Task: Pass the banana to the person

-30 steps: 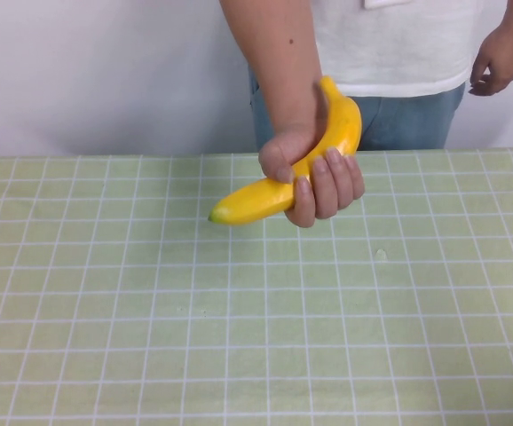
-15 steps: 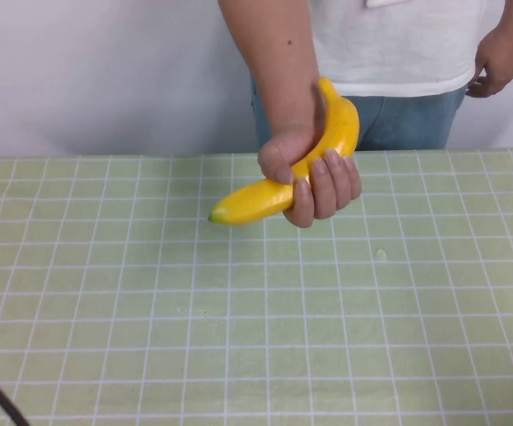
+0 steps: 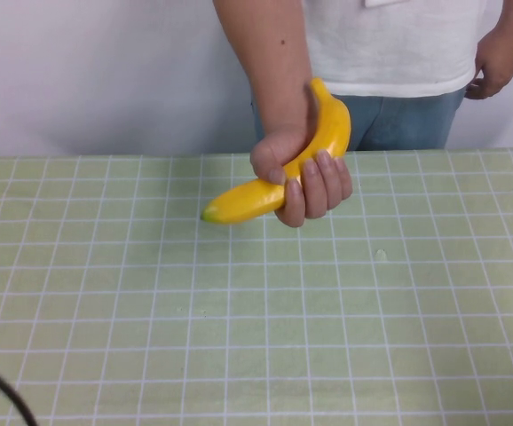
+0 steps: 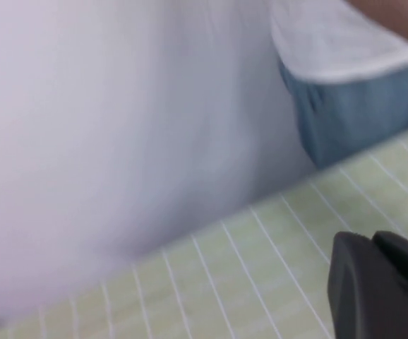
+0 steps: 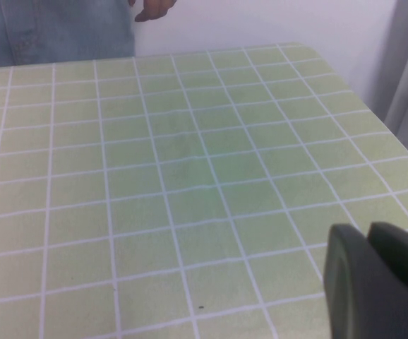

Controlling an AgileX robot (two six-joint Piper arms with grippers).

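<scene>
The banana [image 3: 239, 201] is bright yellow and curved. The person [image 3: 398, 44], in a white T-shirt and blue jeans, grips it in one hand [image 3: 310, 173] above the far middle of the table. Neither gripper shows in the high view. My left gripper [image 4: 373, 241] shows in the left wrist view with its dark fingers together and nothing between them, high off the near left of the table, far from the person's jeans [image 4: 359, 106]. My right gripper [image 5: 368, 232] is shut and empty above the right part of the table, far from the banana.
The table [image 3: 239, 337] has a light green cloth with a white grid. A thin black cable [image 3: 3, 395] crosses its near left corner. The person's other hand [image 3: 496, 58] hangs at the far right. A white wall stands behind.
The person's hand has carried the banana slightly left. The dark part of my left arm at the near left edge has drawn out of view, leaving only the cable.
</scene>
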